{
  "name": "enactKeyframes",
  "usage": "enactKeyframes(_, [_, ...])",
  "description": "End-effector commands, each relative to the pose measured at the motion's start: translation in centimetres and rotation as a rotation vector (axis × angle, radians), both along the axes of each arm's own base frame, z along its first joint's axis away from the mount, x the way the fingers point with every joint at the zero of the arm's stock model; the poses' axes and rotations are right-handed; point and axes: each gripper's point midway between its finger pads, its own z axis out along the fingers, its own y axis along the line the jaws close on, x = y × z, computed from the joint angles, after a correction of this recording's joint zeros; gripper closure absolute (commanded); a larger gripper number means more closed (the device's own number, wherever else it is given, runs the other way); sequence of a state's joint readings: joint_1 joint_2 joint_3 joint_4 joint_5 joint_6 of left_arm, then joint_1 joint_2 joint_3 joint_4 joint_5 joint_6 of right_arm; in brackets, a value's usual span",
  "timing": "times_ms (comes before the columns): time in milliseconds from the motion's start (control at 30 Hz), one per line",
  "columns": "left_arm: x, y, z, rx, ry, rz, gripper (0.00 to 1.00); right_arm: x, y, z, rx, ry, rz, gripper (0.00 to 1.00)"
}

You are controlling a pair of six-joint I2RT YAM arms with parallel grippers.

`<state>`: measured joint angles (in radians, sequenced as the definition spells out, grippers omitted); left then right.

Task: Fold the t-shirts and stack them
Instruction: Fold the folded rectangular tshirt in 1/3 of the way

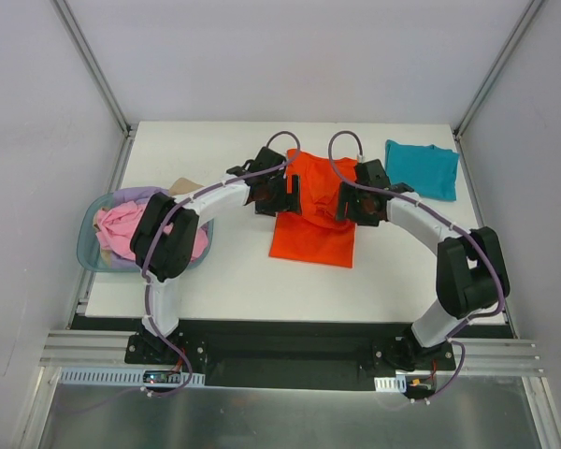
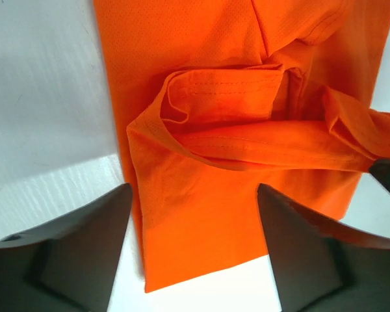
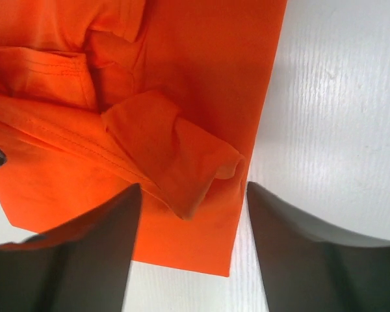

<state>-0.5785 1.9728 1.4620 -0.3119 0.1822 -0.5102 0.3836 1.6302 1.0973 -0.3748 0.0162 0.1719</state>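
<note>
The orange shirt (image 1: 310, 234), partly folded, is laid at the middle of the table (image 1: 224, 271), its side edges flanked by bare surface and overhung by the left gripper (image 1: 282, 195) and right gripper (image 1: 344, 204), both held open, while the teal shirt (image 1: 423, 168) is set apart at the far right.

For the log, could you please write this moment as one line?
orange t-shirt partly folded; left claw open; right claw open; teal t-shirt folded

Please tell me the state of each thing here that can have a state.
orange shirt: partly folded, sleeves turned inward.
teal shirt: folded, lying apart.
basket: filled with crumpled shirts.
left gripper: open, over the orange shirt.
right gripper: open, over the orange shirt.
</note>
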Motion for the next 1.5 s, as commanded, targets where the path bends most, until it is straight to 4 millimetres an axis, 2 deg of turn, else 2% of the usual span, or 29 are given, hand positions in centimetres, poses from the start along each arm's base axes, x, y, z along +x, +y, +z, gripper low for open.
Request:
enactKeyframes(0, [0.9,0.0,4.5,-0.046,-0.098,0.007,0.01,1.2,0.2,2.7,0.007,-0.054,0.017,0.22])
enactKeyframes(33, [0.7,0.2,5.1,-0.053,-0.109,0.007,0.01,1.0,0.2,3.5,0.018,-0.071,0.02,0.01])
enactKeyframes(67, [0.3,0.4,6.4,-0.066,-0.131,0.008,0.01,0.7,0.2,4.0,0.021,-0.083,0.026,0.0])
enactKeyframes(200, [-1.4,1.5,8.7,-0.092,-0.16,0.026,0.01,-0.7,-0.3,5.6,0.048,-0.135,0.021,0.03])
enactKeyframes(233, [-1.8,1.8,8.9,-0.099,-0.162,0.029,0.01,-1.7,0.1,5.3,0.076,-0.121,0.042,0.03])
enactKeyframes(267, [-2.8,2.3,9.3,-0.109,-0.16,0.035,0.01,-2.0,0.3,6.5,0.106,-0.162,0.055,0.03])
enactKeyframes(300, [-3.4,2.6,9.5,-0.114,-0.159,0.04,0.0,-2.4,0.7,6.7,0.13,-0.167,0.067,0.03])
enactKeyframes(333, [-4.3,3.1,8.6,-0.108,-0.138,0.043,0.01,-3.2,1.7,6.8,0.177,-0.161,0.107,0.03])
enactKeyframes(367, [-4.9,3.4,9.6,-0.129,-0.156,0.052,0.01,-3.8,2.3,7.1,0.215,-0.181,0.132,0.03])
enactKeyframes(400, [-5.6,3.7,9.6,-0.132,-0.154,0.057,0.01,-4.3,3.0,7.0,0.244,-0.176,0.156,0.03])
enactKeyframes(433, [-6.7,4.3,8.5,-0.118,-0.129,0.061,0.01,-5.2,4.3,7.1,0.281,-0.166,0.204,0.03])
enactKeyframes(467, [-7.4,4.6,9.4,-0.137,-0.15,0.07,0.01,-5.5,4.9,6.9,0.289,-0.166,0.227,0.03])
enactKeyframes(500, [-8.0,5.0,9.1,-0.135,-0.147,0.081,0.01,-5.7,5.2,6.6,0.277,-0.163,0.24,0.03])
enactKeyframes(533, [-9.1,5.7,7.7,-0.119,-0.116,0.1,0.01,-6.5,6.1,6.3,0.265,-0.152,0.278,0.03])
enactKeyframes(567, [-9.7,6.1,8.3,-0.131,-0.135,0.111,0.01,-6.4,6.6,6.5,0.253,-0.155,0.293,0.03])
enactKeyframes(633, [-11.1,6.9,7.1,-0.125,-0.114,0.142,0.01,-6.9,7.6,5.5,0.204,-0.142,0.339,0.03])
enactKeyframes(767, [-13.0,7.3,5.7,-0.13,-0.082,0.14,0.01,-6.4,8.7,3.7,0.144,-0.092,0.351,0.03])
enactKeyframes(800, [-13.3,7.4,5.5,-0.131,-0.075,0.14,0.01,-5.9,8.8,3.6,0.133,-0.094,0.339,0.03])
enactKeyframes(833, [-13.7,7.6,5.2,-0.133,-0.068,0.148,0.01,-5.6,8.9,2.6,0.123,-0.077,0.33,0.03])
enactKeyframes(967, [-14.4,8.2,4.5,-0.125,-0.063,0.151,0.01,-3.6,9.3,1.6,0.073,-0.086,0.319,0.03])
enactKeyframes(1000, [-14.5,8.2,4.4,-0.125,-0.063,0.151,0.01,-2.8,9.1,1.5,0.05,-0.096,0.309,0.03])
enactKeyframes(1033, [-14.7,8.4,4.2,-0.12,-0.061,0.153,0.01,-1.8,9.1,2.5,0.036,-0.108,0.292,0.03])
enactKeyframes(1067, [-14.7,8.5,4.2,-0.121,-0.062,0.153,0.01,-1.0,8.4,1.2,-0.031,-0.086,0.264,0.03])
enactKeyframes(1133, [-15.0,8.6,4.1,-0.12,-0.063,0.152,0.01,1.4,7.4,2.0,-0.104,-0.117,0.217,0.03])
enactKeyframes(1200, [-15.1,8.8,4.0,-0.12,-0.065,0.155,0.01,3.1,6.1,0.6,-0.15,-0.09,0.184,0.03])
enactKeyframes(1267, [-15.2,9.0,4.0,-0.121,-0.072,0.16,0.01,5.3,6.0,0.3,-0.151,-0.077,0.157,0.03])
enactKeyframes(1300, [-15.4,9.2,3.8,-0.118,-0.07,0.163,0.01,6.1,5.0,0.2,-0.161,-0.069,0.137,0.03])
enactKeyframes(1367, [-15.6,9.3,3.9,-0.125,-0.07,0.167,0.01,7.9,4.8,1.2,-0.158,-0.093,0.124,0.03])
enactKeyframes(1467, [-15.9,9.5,3.7,-0.127,-0.068,0.17,0.01,8.7,4.5,2.8,-0.164,-0.126,0.146,0.03])
